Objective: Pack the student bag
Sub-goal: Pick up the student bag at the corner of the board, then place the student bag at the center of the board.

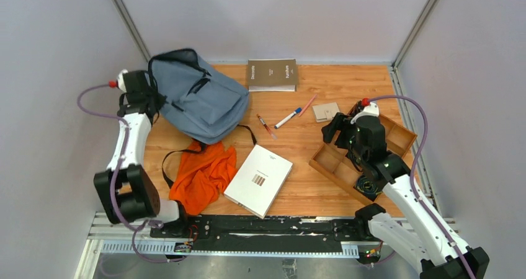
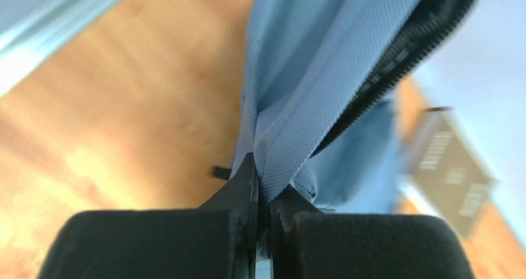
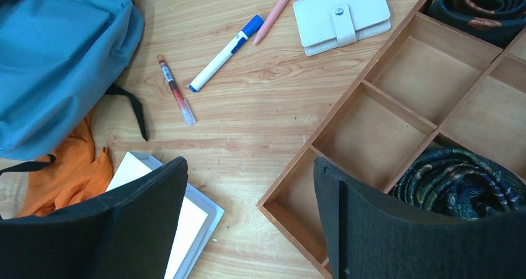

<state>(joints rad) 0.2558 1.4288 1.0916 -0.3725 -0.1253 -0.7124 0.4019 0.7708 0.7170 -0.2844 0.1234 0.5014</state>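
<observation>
The left hand (image 2: pixel 267 189) is clenched on a fold of fabric at the zipper edge of the bag (image 1: pixel 195 99), which lies at the far left of the counter (image 1: pixel 310 146). Just in front of the bag, an orange cloth (image 1: pixel 205 173) touches its straps. Right of the bag sit a white book (image 1: pixel 258 180) and, farther back, a brown book (image 1: pixel 271 74). Farther right of the bag lie a red pen (image 1: pixel 267 127), a blue-capped marker (image 1: pixel 287 119), a pink pencil (image 1: pixel 307 104) and a pale wallet (image 1: pixel 325 111). Well right of the bag, the right hand (image 3: pixel 248 186) hangs released, grasping nothing, above a wooden tray (image 1: pixel 332 161).
</observation>
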